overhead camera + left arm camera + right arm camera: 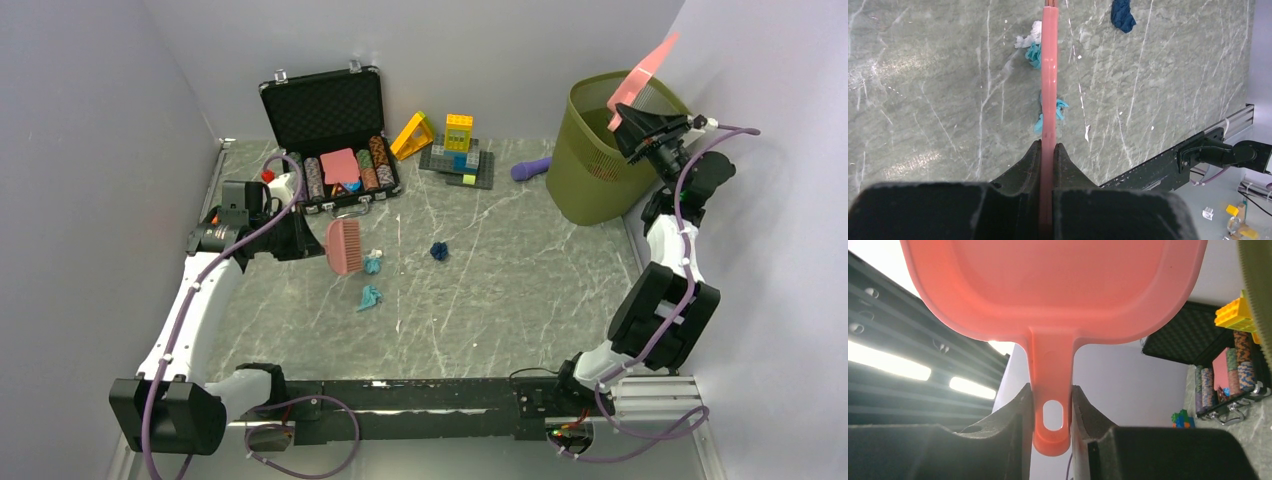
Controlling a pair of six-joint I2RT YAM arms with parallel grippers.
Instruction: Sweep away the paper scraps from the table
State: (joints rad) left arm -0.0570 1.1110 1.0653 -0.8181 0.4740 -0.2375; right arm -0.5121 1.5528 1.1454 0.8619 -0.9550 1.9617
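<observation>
Scraps (438,251) on table (520,290): four; left jaws clamped on brush (344,246), right jaws on dustpan (645,75)

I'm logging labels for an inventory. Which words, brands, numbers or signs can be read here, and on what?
None can be read.
The poker chips in the black case show only patterns, too small to tell any numbers.
The pink brush, pink dustpan, green bin and building blocks show no lettering.
Small items at the lower right of the left wrist view are too blurred to read.
</observation>
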